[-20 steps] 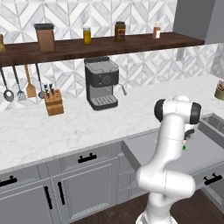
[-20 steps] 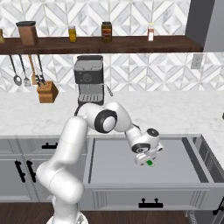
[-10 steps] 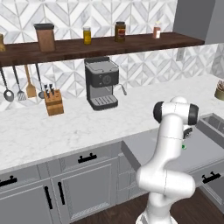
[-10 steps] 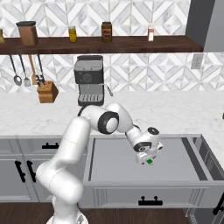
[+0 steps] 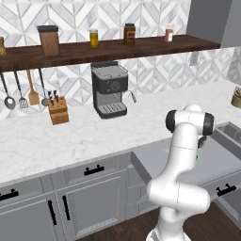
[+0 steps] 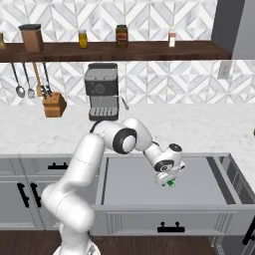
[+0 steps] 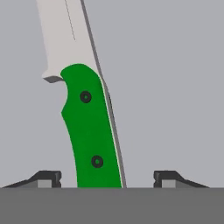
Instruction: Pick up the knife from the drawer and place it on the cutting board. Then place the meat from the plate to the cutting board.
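The drawer [image 6: 129, 182] stands pulled out under the counter, its flat grey floor bare. On that floor lies the knife [image 7: 92, 131], its green handle toward me and its pale blade pointing away. My gripper [image 7: 107, 177] is down over the handle, open, with one fingertip [image 7: 46, 177] on each side and a gap between each tip and the handle. From the right base view, the gripper [image 6: 167, 180] hangs low in the drawer, and a bit of the knife [image 6: 170, 184] shows green beneath it. The cutting board, the plate and the meat are out of view.
A black coffee machine [image 6: 102, 97] and a wooden knife block [image 6: 54, 105] stand on the marble counter [image 6: 199, 134] behind the drawer. Jars line the shelf [image 6: 124, 50] above. Hanging utensils [image 6: 30, 82] are on the left. Cabinet doors [image 6: 30, 191] flank the drawer.
The hand has sunk slightly lower onto the knife in the drawer. The drawer has also slid slightly inward.
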